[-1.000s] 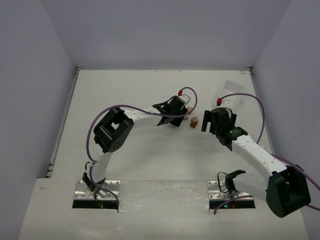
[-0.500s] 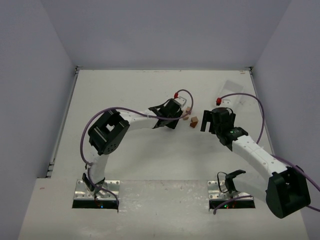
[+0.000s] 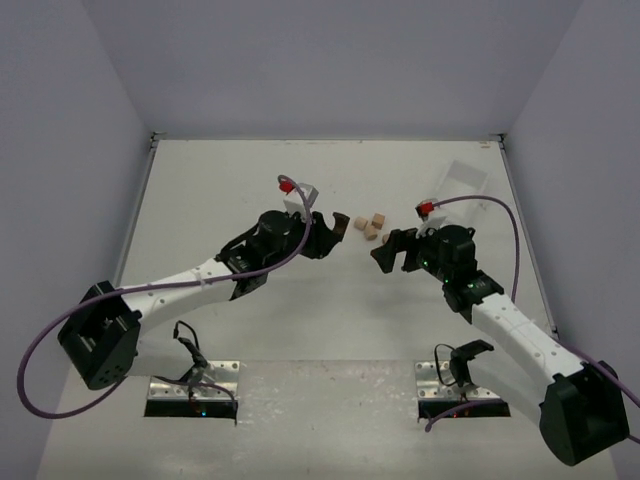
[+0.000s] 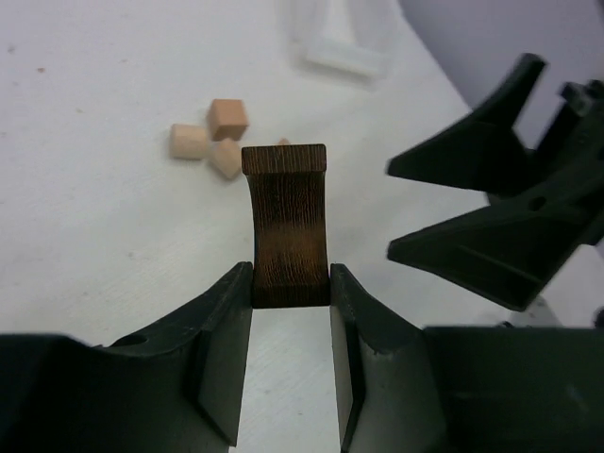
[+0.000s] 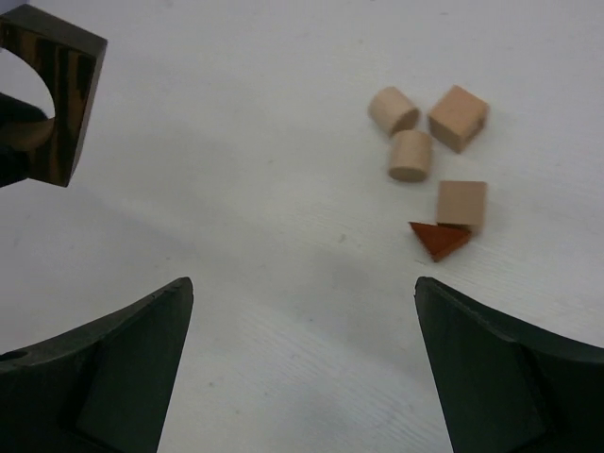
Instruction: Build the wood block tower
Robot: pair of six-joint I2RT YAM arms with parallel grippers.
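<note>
Overhead, top external view:
- Table (image 3: 200,200): white, walled on three sides.
- Left gripper (image 3: 335,226): reaches in from the left to the middle of the table, closed on a dark brown block (image 3: 341,221) at its tip.
- Right gripper (image 3: 390,250): faces the left one across a short gap, fingers spread, nothing between them.
- Pale blocks (image 3: 370,231): a small cluster on the table just beyond the two grippers.
- Clear tray (image 3: 463,180): far right, well apart from the blocks.

Left wrist view:
- Left gripper (image 4: 291,283): both fingers clamped against the lower sides of the dark brown block (image 4: 288,222). The block stands upright, waisted in the middle, clear of the table.
- Pale blocks (image 4: 226,121): lying on the table behind it.
- Right gripper (image 4: 444,203): at the right, fingers apart.
- Clear tray (image 4: 344,47): at the top edge, blurred.

Right wrist view:
- Right gripper (image 5: 300,288): fingers wide apart above bare table, holding nothing.
- Dark brown block (image 5: 61,94): upper left, raised, showing a curved cut-out.
- Pale blocks (image 5: 458,117): two cylinders and two cubes grouped at upper right.
- Reddish-brown wedge (image 5: 439,239): touching the nearest cube.
</note>
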